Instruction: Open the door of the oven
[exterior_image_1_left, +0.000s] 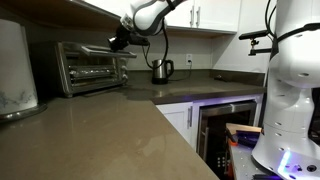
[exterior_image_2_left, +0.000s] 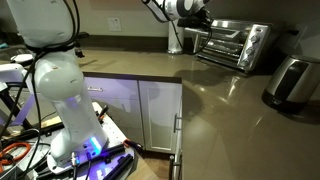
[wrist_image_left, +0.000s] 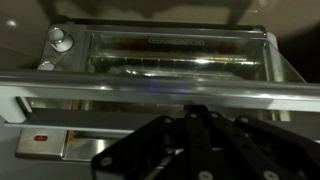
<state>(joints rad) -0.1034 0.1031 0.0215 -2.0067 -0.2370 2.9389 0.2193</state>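
Note:
The silver toaster oven (exterior_image_1_left: 90, 66) stands at the back of the counter and shows in both exterior views (exterior_image_2_left: 236, 45). In the wrist view its door (wrist_image_left: 170, 52) has a glass window with wire racks behind it, and knobs (wrist_image_left: 60, 40) sit at the picture's left. The horizontal bar handle (wrist_image_left: 90, 90) crosses the frame. My gripper (wrist_image_left: 197, 112) has its fingers shut together, with the tips right at the handle bar. In the exterior views the gripper (exterior_image_1_left: 120, 42) (exterior_image_2_left: 200, 14) is at the oven's upper front edge. The door looks partly open.
A steel kettle (exterior_image_1_left: 161, 70) (exterior_image_2_left: 176, 40) stands on the counter beside the oven. A black built-in glass-front appliance (exterior_image_1_left: 225, 125) sits under the counter. A white paper towel roll on a steel holder stands near the counter's near end. Upper cabinets (exterior_image_1_left: 205, 14) hang above.

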